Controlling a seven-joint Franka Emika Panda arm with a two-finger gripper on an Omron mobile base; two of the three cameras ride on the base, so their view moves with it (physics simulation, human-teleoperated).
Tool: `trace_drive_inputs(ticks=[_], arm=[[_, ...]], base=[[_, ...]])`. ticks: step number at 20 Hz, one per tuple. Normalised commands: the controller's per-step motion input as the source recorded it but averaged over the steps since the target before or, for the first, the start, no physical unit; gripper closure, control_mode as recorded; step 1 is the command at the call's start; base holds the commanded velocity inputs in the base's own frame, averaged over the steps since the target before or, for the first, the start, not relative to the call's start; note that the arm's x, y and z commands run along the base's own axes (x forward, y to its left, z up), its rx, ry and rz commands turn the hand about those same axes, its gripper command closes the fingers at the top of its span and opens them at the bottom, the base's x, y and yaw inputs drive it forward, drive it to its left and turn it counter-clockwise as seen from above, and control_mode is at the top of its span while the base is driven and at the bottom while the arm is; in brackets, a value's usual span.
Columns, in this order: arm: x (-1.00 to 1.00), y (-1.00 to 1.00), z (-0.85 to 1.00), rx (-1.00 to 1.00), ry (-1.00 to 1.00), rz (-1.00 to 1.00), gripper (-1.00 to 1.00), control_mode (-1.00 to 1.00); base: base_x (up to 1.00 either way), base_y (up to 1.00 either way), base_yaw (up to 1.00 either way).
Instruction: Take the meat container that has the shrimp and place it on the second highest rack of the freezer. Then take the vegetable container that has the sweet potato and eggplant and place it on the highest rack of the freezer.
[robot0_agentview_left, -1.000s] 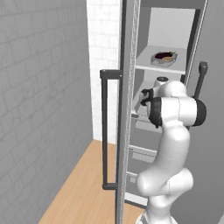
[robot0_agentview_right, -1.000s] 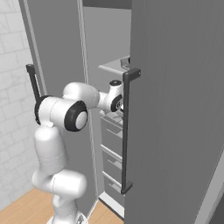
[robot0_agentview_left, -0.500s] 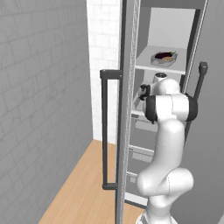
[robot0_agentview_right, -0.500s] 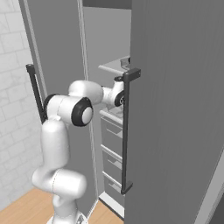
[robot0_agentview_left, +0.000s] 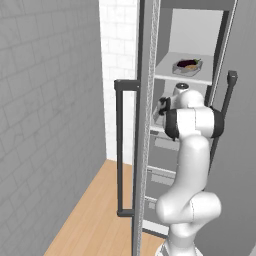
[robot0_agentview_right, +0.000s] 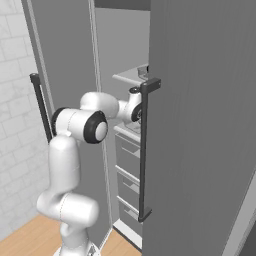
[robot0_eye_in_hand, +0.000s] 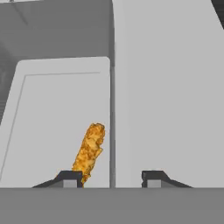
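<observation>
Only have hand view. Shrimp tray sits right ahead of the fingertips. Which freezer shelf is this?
Observer: Left base view has the arm reaching in just below the upper shelf, so this is the next shelf down.
Operator: Anything on that upper shelf?
Observer: Yes, the vegetable container rests on it, with the dark eggplant inside.
Operator: Door position?
Observer: The door stands open at the arm's left, edge-on to that camera, with its bar handle facing away from the arm.
</observation>
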Motion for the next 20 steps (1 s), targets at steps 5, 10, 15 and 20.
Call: trace_drive_inputs(ticks=[5,10,15,20], arm=[[-0.11,0.09,0.00,-0.03,-0.23,0.00,-1.00,-1.00],[-0.22,0.01,0.09,-0.02,-0.30,0.00,-1.00,-1.00],[-0.48,0.21,0.61,-0.04,-0.32,0.00,-1.00,-1.00],[-0.39,0.25,1.00,0.00,0.00,0.03,-1.00,-1.00]], base=[[0.00,0.00,0.00],[0.00,0.00,0.00],[0.00,0.00,0.00],[0.00,0.00,0.00]])
